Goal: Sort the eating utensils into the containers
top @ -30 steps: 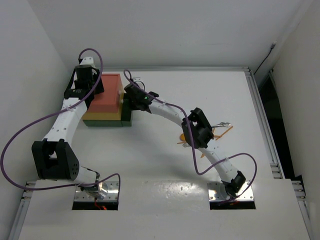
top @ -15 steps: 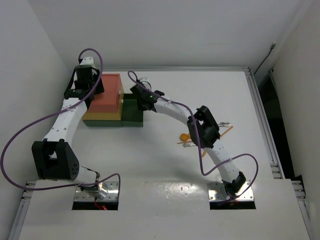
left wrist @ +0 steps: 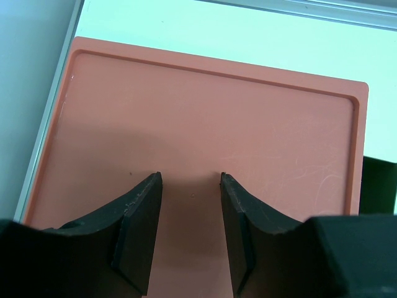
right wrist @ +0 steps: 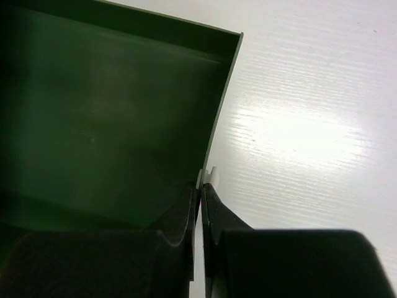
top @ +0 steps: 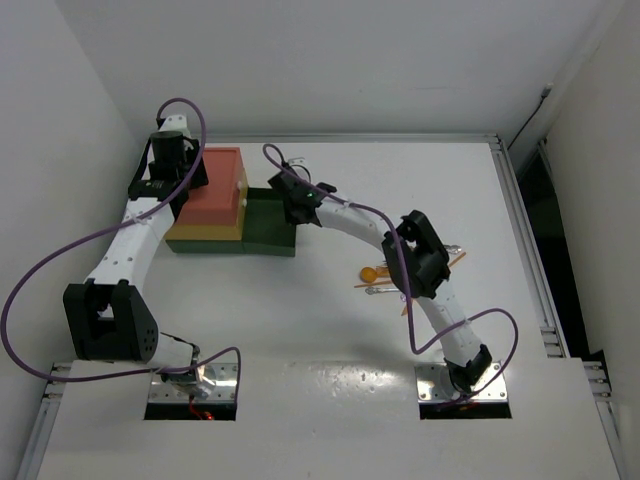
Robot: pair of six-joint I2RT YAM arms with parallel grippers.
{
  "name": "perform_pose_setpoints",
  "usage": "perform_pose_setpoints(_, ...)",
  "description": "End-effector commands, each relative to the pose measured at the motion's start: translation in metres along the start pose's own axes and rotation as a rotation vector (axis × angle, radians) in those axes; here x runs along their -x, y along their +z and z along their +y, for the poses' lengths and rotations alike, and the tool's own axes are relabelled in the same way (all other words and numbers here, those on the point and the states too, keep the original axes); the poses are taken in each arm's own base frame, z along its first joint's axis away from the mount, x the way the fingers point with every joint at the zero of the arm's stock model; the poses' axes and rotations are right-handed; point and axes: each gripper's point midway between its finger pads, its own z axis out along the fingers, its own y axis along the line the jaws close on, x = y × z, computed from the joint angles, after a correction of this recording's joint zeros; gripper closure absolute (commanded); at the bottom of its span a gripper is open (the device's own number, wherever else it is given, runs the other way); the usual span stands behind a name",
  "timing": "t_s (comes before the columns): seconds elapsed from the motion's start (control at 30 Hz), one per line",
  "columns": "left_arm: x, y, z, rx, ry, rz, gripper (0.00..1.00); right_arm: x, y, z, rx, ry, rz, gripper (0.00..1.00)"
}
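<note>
The containers are one stacked block at the back left, red-orange on top, yellow in the middle. Its dark green bottom drawer stands pulled out to the right, and it looks bare inside. My right gripper is shut on the white knob at that drawer's front wall. My left gripper rests open on the red-orange top, with nothing between its fingers. Eating utensils lie on the table under my right arm: an orange spoon, a silvery one, and an orange piece.
A white wall runs close behind and to the left of the block. A metal rail borders the table on the right. White tabletop lies to the right of the pulled-out drawer.
My right gripper has drawn the green drawer out to the right, away from the block. The right forearm swung right and uncovered more of the utensils. The left arm has stayed put.
</note>
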Motion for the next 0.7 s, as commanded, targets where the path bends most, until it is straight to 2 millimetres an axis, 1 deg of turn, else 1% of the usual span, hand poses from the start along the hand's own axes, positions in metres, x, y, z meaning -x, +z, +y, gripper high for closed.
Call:
perform_pose_setpoints(0.0,-0.150,-0.013,0.023,0.061,0.089,0.529,0.52,0.019,-0.025,-0.004,0.016,0.007,-0.035,1.00)
perform_pose_setpoints(0.07,-0.150,-0.013,0.023,0.061,0.089,0.529,0.52,0.019,-0.025,-0.004,0.016,0.007,-0.035,1.00)
perform_pose_setpoints(0.1,-0.150,-0.013,0.023,0.061,0.089,0.529,0.52,0.021,-0.023,-0.008,0.010,0.013,-0.036,1.00)
perform_pose_setpoints(0.17,-0.150,-0.013,0.023,0.061,0.089,0.529,0.52,0.023,-0.023,-0.008,0.013,0.006,-0.043,1.00)
perform_pose_setpoints(0.2,-0.154,-0.013,0.022,0.053,0.088,0.540,0.52,0.023,-0.023,-0.008,0.013,0.006,-0.043,0.95)
perform_pose_setpoints(0.23,-0.154,-0.014,0.022,0.051,0.097,0.540,0.52,0.028,-0.023,-0.009,0.022,0.007,-0.047,0.89)
perform_pose_setpoints(0.33,-0.153,-0.012,0.020,0.041,0.093,0.532,0.52,0.033,-0.024,-0.006,0.039,-0.007,-0.058,0.70)
perform_pose_setpoints(0.37,-0.153,-0.012,0.020,0.041,0.093,0.532,0.52,0.034,-0.024,-0.002,0.057,-0.004,-0.061,0.68)
perform_pose_setpoints(0.4,-0.153,-0.012,0.020,0.041,0.093,0.532,0.52,0.038,-0.030,0.000,0.075,-0.009,-0.065,0.67)
perform_pose_setpoints(0.5,-0.153,-0.012,0.020,0.041,0.093,0.532,0.52,0.043,-0.035,0.006,0.107,-0.003,-0.074,0.66)
perform_pose_setpoints(0.6,-0.153,-0.012,0.020,0.041,0.093,0.532,0.52,0.059,-0.051,0.014,0.161,0.013,-0.110,0.64)
perform_pose_setpoints(0.63,-0.150,-0.014,0.019,0.031,0.089,0.523,0.52,0.058,-0.053,0.013,0.161,0.013,-0.109,0.64)
perform_pose_setpoints(0.67,-0.150,-0.014,0.019,0.030,0.089,0.523,0.52,0.062,-0.062,0.015,0.182,0.016,-0.115,0.64)
